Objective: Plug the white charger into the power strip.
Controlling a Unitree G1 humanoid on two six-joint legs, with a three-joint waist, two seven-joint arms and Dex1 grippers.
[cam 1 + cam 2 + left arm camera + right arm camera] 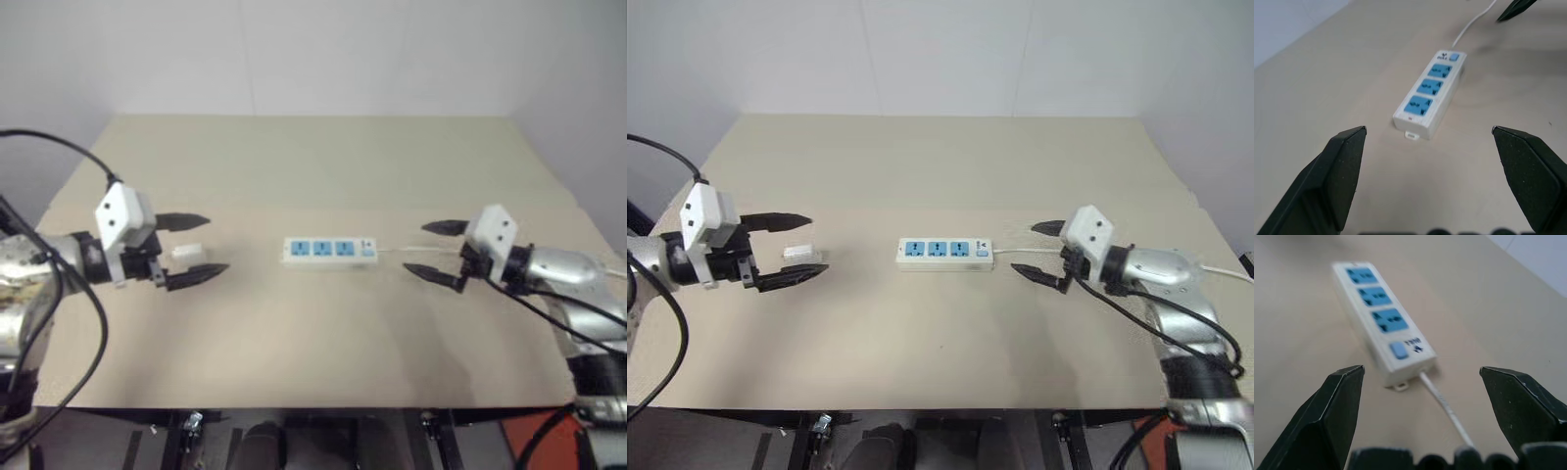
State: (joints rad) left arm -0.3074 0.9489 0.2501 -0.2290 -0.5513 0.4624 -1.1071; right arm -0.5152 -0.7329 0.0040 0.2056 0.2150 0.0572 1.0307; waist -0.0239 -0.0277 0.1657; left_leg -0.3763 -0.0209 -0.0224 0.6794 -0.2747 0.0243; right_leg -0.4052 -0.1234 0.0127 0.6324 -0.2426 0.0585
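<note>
I see one wide beige table (pixel 323 333) with a matte top. On it lies one long white plastic power strip (pixel 330 251) with three blue socket faces, one small blue switch (pixel 367 251) and one thin white cord (pixel 1447 409) that runs away toward 3 o'clock.

There are two grippers, each with two black fingers. My left gripper (pixel 188 251) stands at 9 o'clock of the strip, well apart from it, fingers spread wide with nothing clamped. My right gripper (pixel 438 251) stands at 3 o'clock of the strip, near the cord end, fingers also wide apart and empty.

I count one small plain white rectangular charger block (pixel 184 253). In the head views it sits between the left fingers, but I cannot tell if it rests on the table under them or touches a pad.

What could go wrong, in my judgement:
- If I close the left fingers with the charger off centre, it can turn or slip out, and then the pins will not meet the socket.
- The strip is light and lies loose. If I press the charger sideways, the strip can slide, unless the right gripper holds it first.
- The right fingers are near the cord; they can catch it and drag the strip.
- I cannot see the pins, so I may grasp the block in a wrong direction.
</note>
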